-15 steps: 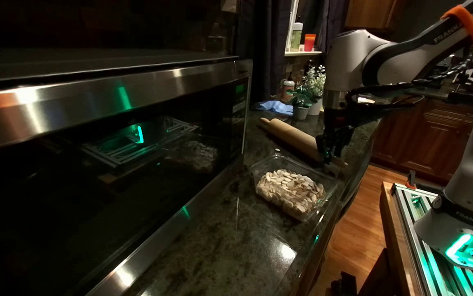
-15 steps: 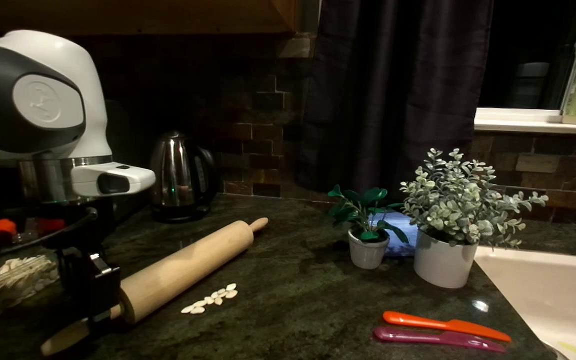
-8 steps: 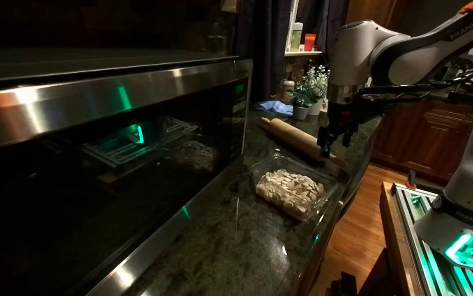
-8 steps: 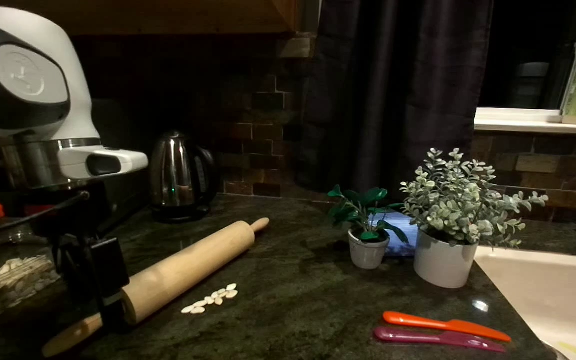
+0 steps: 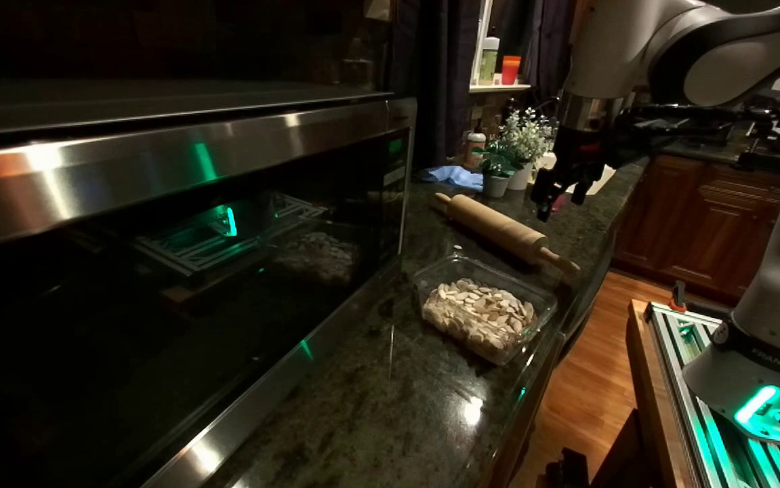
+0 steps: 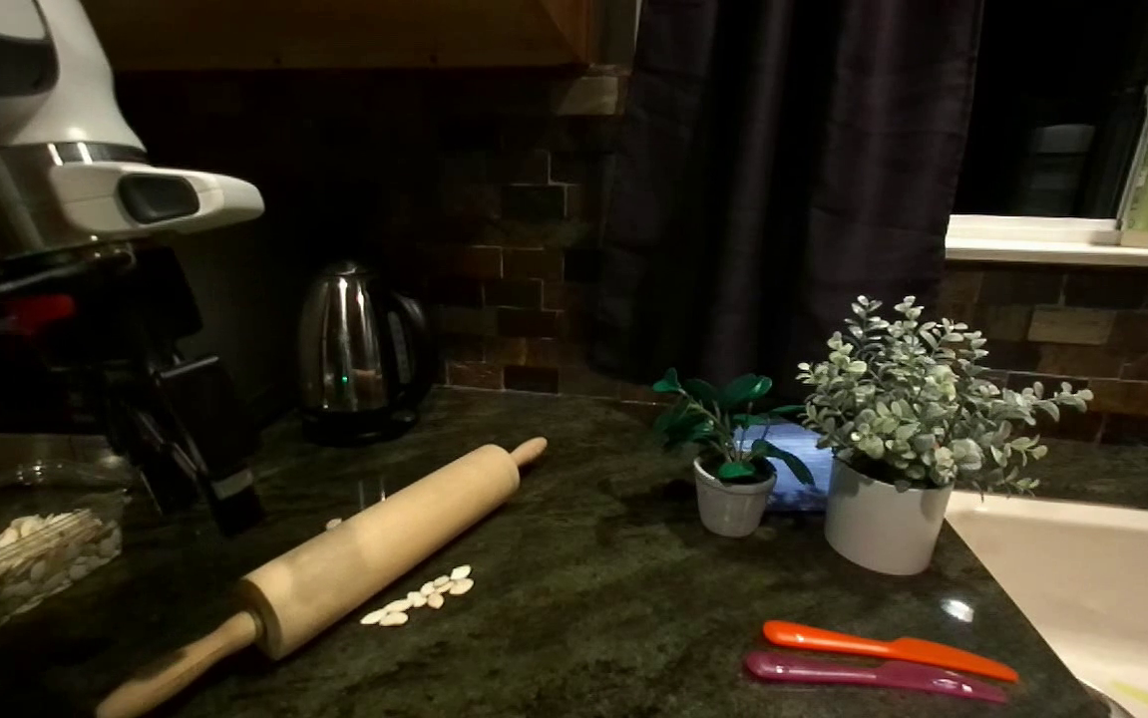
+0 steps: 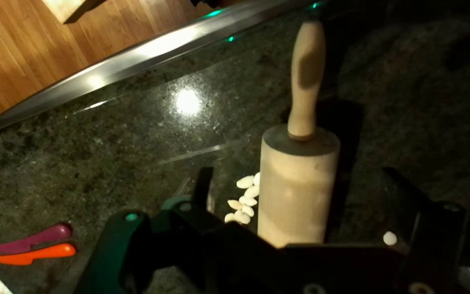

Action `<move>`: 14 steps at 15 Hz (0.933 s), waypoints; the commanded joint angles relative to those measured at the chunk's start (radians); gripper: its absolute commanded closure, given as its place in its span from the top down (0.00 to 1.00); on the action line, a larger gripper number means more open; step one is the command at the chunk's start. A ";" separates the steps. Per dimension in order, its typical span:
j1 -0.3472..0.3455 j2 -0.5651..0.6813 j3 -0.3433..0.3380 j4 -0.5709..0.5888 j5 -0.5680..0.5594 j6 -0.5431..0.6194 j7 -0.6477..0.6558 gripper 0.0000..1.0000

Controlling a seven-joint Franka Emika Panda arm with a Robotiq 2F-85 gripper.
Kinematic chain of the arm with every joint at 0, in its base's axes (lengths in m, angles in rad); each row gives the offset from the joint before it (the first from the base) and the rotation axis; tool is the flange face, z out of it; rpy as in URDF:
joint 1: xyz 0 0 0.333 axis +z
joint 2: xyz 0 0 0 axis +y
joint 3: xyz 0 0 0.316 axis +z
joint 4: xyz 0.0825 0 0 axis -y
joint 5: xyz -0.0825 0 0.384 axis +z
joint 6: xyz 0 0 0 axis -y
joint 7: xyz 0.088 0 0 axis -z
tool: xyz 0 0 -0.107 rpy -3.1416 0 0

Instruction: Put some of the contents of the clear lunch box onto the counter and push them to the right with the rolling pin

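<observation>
A: In an exterior view, what lies left of the gripper (image 6: 202, 507)?

B: The clear lunch box (image 6: 87, 492), low on its left, with a heap of the contents (image 6: 15, 553) inside.

A: And the gripper?

B: Raised over the counter (image 6: 583, 598), jaws spread, holding nothing; the wrist view agrees.

A: To its right?

B: A stray piece (image 6: 334, 524), then the rolling pin (image 6: 382, 545), lying free with one handle (image 6: 180, 663) below the gripper. Just past the rolling pin, a short row of pieces (image 6: 418, 598). Farther right, well apart, an orange knife (image 6: 888, 648) and a purple knife (image 6: 873, 675).

A: Which step is that?

B: The push, I'd judge, perhaps at its end: the row runs alongside the rolling pin.

A: So the next move?

B: If it's done, rise clear without nudging anything. If not, come down over that handle, grip firmly and sweep right, keeping low so no pieces slip under.
</observation>
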 commanded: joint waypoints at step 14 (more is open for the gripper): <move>-0.074 -0.155 0.046 -0.001 -0.041 0.009 0.043 1.00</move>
